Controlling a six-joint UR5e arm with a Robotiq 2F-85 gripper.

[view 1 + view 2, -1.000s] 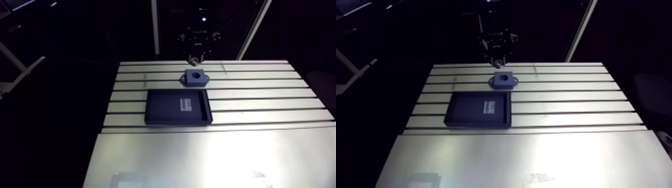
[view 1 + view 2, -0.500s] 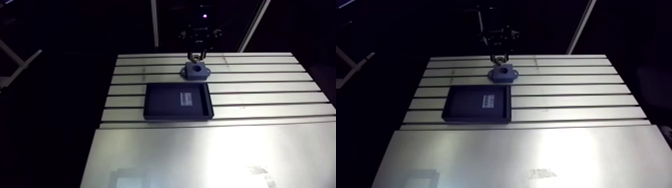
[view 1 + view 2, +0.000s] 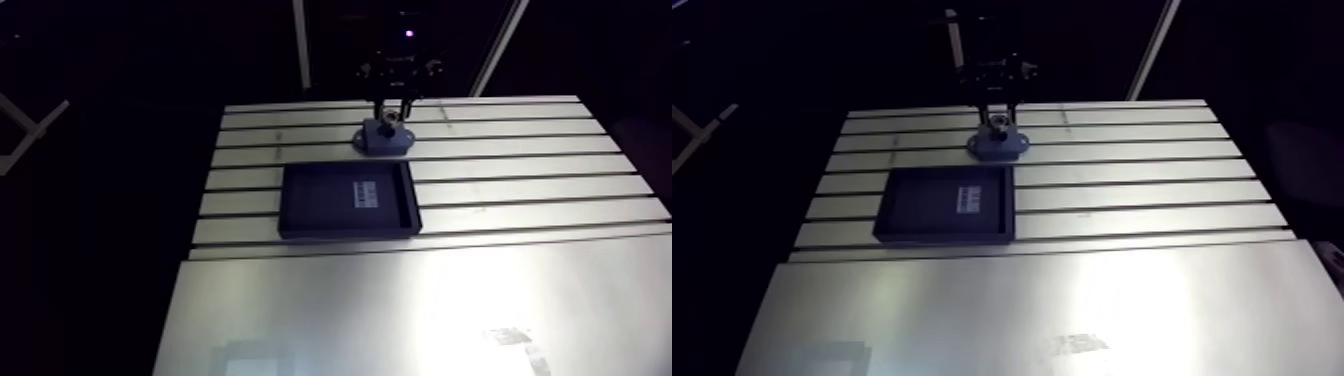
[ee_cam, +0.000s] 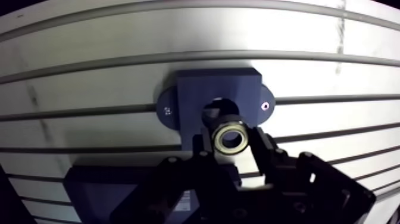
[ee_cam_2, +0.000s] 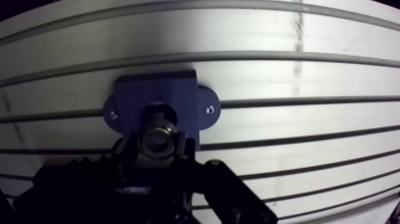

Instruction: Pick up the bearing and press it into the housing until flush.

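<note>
Spanning most of the arm view, the slotted aluminium table (image 3: 500, 300) carries a shallow black tray (image 3: 347, 200) near its middle, with a small pale label (image 3: 366, 196) on the tray floor. Just beyond the tray's far edge sits the dark blue housing (image 4: 196, 95), a block with a rounded ear on each side and a round bore (image 4: 219, 108) in its top face. The gripper (image 4: 231, 138) hangs directly over the housing. In the wrist view its two fingers (image 4: 260, 143) stand only narrowly apart and clamp the bearing (image 5: 156, 138) between their tips. The bearing is a small metal ring with a dark centre, held with its open face towards the camera. It sits over the near edge of the bore, perhaps slightly off centre. Whether it already touches the housing cannot be told from these angles.
</note>
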